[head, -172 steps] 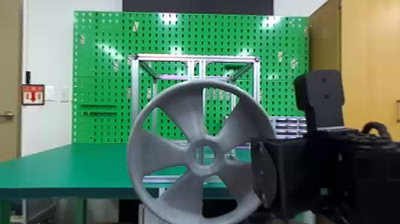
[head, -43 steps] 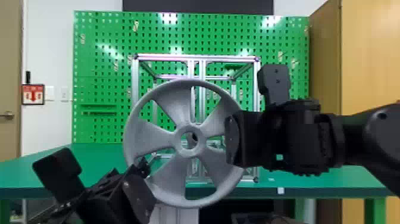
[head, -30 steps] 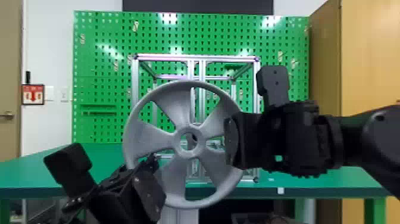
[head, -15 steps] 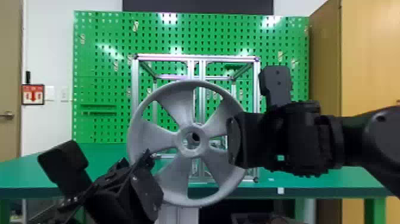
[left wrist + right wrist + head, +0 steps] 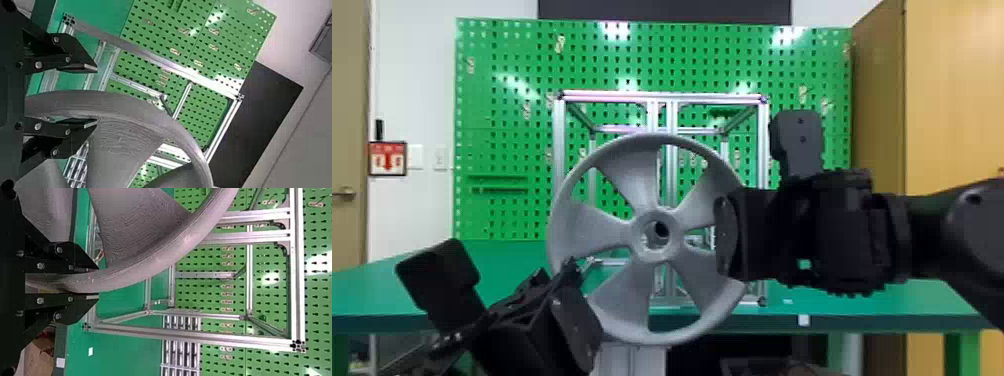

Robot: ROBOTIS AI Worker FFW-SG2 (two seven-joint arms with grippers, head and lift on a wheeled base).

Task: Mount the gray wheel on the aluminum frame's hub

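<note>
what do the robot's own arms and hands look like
Mostly black all over. The left hand and right hand have flat, angular black fingers dotted with silvery screws, with pale edges at the tips. The right arm has smooth, rounded casing, and a dark block with rounded corners and two small round marks near its wrist.

Gray five-spoked wheel (image 5: pixel 635 187), upright in front of the boxy aluminum frame (image 5: pixel 662 96) on the green table (image 5: pixel 882 300)
</note>
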